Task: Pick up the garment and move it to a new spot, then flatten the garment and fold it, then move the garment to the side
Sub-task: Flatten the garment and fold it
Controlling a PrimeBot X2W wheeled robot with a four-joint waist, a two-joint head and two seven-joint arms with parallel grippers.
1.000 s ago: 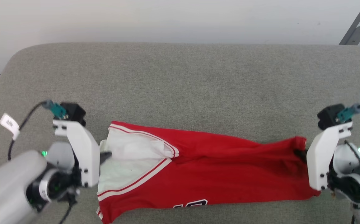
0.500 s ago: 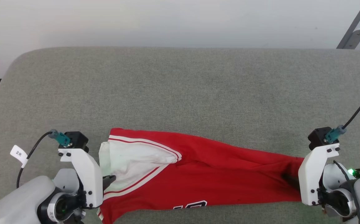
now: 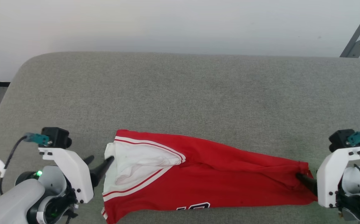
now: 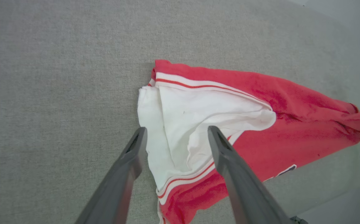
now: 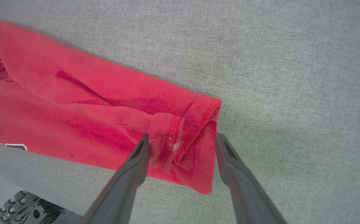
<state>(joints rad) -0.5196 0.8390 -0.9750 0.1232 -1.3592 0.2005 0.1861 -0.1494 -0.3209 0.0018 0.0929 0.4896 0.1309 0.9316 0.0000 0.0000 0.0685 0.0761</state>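
Red garment point(image 3: 217, 177) lies stretched along near edge of grey cushion point(image 3: 198, 93), approx. mid-width. L gripper point(image 4: 176, 132) spread, astride white panel at left end. R gripper point(image 5: 181, 138) spread, astride red hem at right end.

garment point(image 3: 217, 183) – thin matt red cloth, grey couch point(image 3: 180, 93) – coarse woven fabric
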